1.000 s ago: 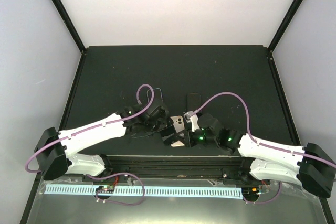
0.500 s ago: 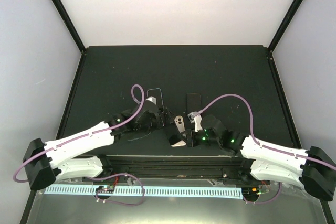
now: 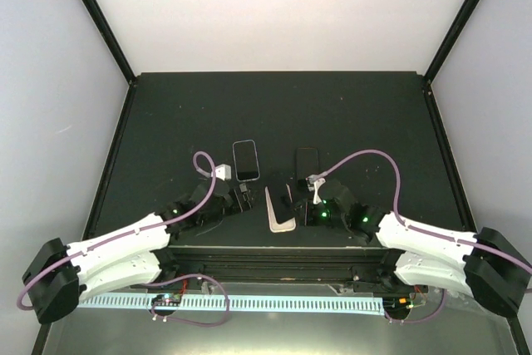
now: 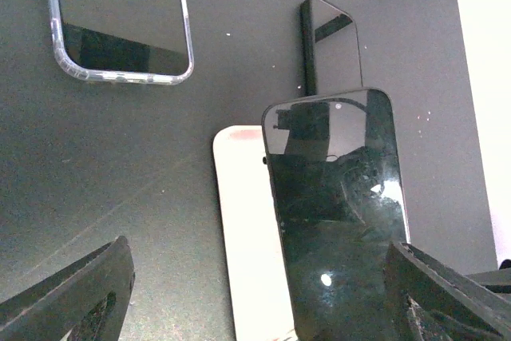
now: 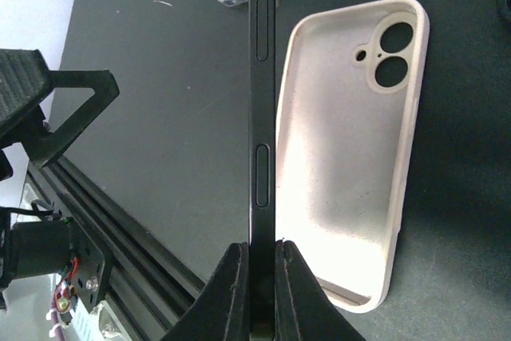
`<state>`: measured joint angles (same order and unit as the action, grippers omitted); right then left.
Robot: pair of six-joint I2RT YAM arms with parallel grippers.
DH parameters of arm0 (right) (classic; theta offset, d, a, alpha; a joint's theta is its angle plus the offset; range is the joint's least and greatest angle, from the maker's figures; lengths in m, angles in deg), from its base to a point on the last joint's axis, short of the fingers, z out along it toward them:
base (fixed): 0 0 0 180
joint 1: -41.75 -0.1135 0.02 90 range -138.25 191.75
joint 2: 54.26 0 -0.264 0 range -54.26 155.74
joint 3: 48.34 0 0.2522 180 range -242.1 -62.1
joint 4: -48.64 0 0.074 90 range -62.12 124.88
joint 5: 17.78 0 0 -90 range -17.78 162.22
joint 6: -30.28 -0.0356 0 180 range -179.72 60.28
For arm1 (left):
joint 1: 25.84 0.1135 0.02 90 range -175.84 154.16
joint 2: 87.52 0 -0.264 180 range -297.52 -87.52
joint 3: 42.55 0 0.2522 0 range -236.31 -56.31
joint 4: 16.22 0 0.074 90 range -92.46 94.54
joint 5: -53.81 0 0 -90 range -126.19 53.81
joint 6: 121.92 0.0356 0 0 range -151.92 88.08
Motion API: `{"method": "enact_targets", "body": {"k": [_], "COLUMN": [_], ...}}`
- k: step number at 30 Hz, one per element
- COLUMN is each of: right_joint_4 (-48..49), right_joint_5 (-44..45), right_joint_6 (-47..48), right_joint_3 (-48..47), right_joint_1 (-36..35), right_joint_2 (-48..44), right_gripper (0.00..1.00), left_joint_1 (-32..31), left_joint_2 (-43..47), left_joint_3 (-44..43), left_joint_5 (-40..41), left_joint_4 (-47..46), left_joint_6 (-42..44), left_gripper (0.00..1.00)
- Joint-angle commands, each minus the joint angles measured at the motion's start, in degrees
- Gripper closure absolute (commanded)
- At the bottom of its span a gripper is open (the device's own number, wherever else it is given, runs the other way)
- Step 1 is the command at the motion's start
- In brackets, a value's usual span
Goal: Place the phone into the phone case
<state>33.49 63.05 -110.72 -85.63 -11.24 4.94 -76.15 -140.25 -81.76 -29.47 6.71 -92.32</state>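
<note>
A cream phone case lies open side up on the black table; it also shows in the right wrist view and the left wrist view. My right gripper is shut on a black phone. It holds the phone on its long edge along the case's left side. Both fingers clamp the phone's lower end. My left gripper is open and empty, just left of the case, with its fingertips wide apart.
A phone in a clear case lies flat beyond my left gripper and shows in the left wrist view. Another black phone lies flat beyond my right gripper. The table's metal front rail runs just on the near side of the case.
My left arm has drawn back to the near left, away from the case and phone. The clear-cased phone is now uncovered. The cream case now lies flat, with the phone on edge beside it.
</note>
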Motion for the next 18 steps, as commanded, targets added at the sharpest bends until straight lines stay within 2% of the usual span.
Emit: {"method": "enact_targets", "body": {"k": [1, 8, 12, 18], "right_joint_4": [6.90, 10.46, 9.07, 9.53], "right_joint_5": [-0.48, 1.08, 1.83, 1.79], "right_joint_6": [-1.86, -3.55, -3.84, -5.29], "right_joint_3": [0.53, 2.62, 2.98, 4.68], "right_joint_1": [0.69, 0.91, 0.87, 0.88], "right_joint_2": [2.93, 6.77, 6.28, 5.03], "right_gripper": [0.97, 0.97, 0.97, 0.95], "left_joint_1": [1.25, 1.58, 1.61, 1.61], "left_joint_2": [-1.71, -14.02, -20.11, -27.49], "left_joint_3": [1.14, 0.78, -3.19, -1.84], "left_joint_5": [-1.90, -9.12, -11.38, -13.80], "left_joint_4": [-7.29, -14.96, -13.11, -21.18], "left_joint_6": [1.86, 1.67, 1.82, 0.11], "left_gripper": [0.14, 0.22, 0.25, 0.32]}}
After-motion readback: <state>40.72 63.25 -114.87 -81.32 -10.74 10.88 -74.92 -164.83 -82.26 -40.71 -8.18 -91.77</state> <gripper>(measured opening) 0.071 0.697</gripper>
